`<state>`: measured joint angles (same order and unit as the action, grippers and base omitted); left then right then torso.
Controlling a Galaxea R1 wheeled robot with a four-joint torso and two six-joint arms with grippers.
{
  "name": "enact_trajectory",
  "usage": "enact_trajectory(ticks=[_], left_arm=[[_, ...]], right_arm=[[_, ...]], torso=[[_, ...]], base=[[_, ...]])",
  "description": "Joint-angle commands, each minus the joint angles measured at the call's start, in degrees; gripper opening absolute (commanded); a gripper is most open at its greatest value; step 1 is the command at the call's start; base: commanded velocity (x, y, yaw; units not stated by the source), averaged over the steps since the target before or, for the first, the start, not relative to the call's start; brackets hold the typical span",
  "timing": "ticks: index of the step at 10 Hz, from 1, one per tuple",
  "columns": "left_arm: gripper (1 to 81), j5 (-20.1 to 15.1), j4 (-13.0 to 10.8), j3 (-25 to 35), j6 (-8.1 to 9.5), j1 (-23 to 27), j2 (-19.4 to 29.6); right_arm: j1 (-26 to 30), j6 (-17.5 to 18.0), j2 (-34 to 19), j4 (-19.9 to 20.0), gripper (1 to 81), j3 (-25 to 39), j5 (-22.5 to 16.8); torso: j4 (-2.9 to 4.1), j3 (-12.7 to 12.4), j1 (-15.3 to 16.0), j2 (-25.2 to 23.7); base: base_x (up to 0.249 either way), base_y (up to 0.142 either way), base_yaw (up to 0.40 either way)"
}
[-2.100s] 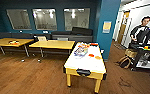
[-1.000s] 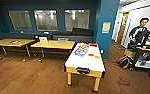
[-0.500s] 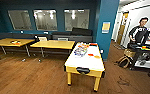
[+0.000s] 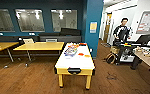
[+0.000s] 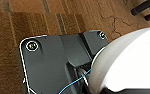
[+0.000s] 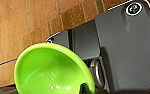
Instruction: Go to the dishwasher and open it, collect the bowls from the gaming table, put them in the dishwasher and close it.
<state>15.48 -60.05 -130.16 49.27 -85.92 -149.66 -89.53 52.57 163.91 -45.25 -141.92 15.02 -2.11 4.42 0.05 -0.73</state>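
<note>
Wood floor spreads under everything. The gaming table, yellow with a black end panel, stands straight ahead; two small orange bowls sit on its top beside a colourful box. A person stands at a cart on the right. A green bowl looms near the right wrist, perhaps held; I cannot tell either gripper's state.
</note>
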Motion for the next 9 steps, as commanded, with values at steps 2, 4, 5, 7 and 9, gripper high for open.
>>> enact_trajectory(ticks=[2, 4, 5, 7, 9], left_arm=[[1.0, -0.01, -0.15, -1.24, -0.23, 1.4, 0.59], [1.0, -0.01, 0.46, -1.24, -0.15, 1.4, 0.24], [1.0, -0.01, 0.55, -1.33, -0.14, 1.32, 0.06], [1.0, -0.02, 1.07, -1.85, 0.56, 1.32, -0.46], [1.0, 0.25, 3.44, -4.92, 1.0, 1.32, -1.96]], right_arm=[[2.19, 0.08, -0.58, -0.63, 1.0, 0.43, -1.22], [2.11, 0.08, -0.58, -0.72, 1.0, 0.43, -1.22], [2.11, -0.01, -0.58, -0.72, 1.0, 0.43, -1.31], [2.29, -0.01, -0.5, -0.72, 1.0, 0.43, -1.4], [2.2, -0.01, -0.49, -1.15, 1.0, 0.43, -1.48]], torso=[[0.0, 0.0, 0.0, -0.02], [0.0, 0.0, 0.0, 0.0], [0.0, -0.02, -0.02, -0.02], [0.0, 0.0, -0.02, 0.0], [0.0, 0.0, -0.02, -0.02]], base=[[0.0, 0.0, -0.4], [0.0, 0.0, -0.4], [0.0, 0.0, -0.4], [0.0, 0.0, -0.4], [0.0, 0.0, -0.4]])
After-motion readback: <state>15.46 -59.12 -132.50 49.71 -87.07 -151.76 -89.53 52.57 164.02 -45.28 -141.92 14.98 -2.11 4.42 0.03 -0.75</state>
